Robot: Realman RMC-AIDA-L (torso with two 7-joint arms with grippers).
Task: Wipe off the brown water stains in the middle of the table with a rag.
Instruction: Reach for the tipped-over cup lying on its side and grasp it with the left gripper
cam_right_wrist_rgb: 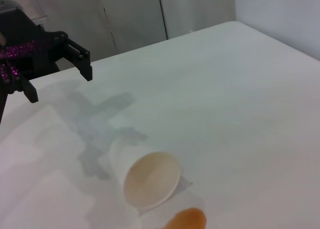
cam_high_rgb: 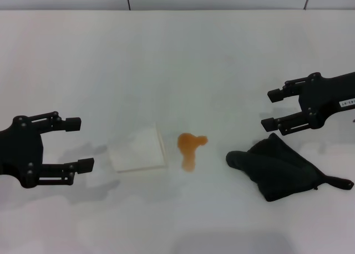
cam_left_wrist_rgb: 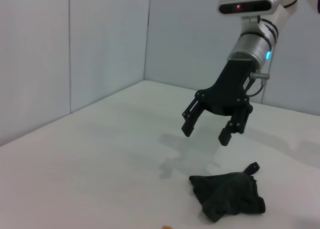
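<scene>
The brown water stain (cam_high_rgb: 188, 149) is a small orange-brown puddle with a narrow tail in the middle of the white table (cam_high_rgb: 177, 60); its edge shows in the right wrist view (cam_right_wrist_rgb: 187, 220). The black rag (cam_high_rgb: 280, 166) lies in a wrinkled heap to the right of the stain, also in the left wrist view (cam_left_wrist_rgb: 227, 195). My right gripper (cam_high_rgb: 270, 108) is open and empty, hovering just above and behind the rag; it shows in the left wrist view (cam_left_wrist_rgb: 206, 132). My left gripper (cam_high_rgb: 79, 143) is open and empty at the left, above the table.
A white paper cup (cam_high_rgb: 137, 150) lies on its side just left of the stain, its mouth toward the stain; it also shows in the right wrist view (cam_right_wrist_rgb: 145, 178). Grey wall panels (cam_left_wrist_rgb: 75, 49) stand behind the table.
</scene>
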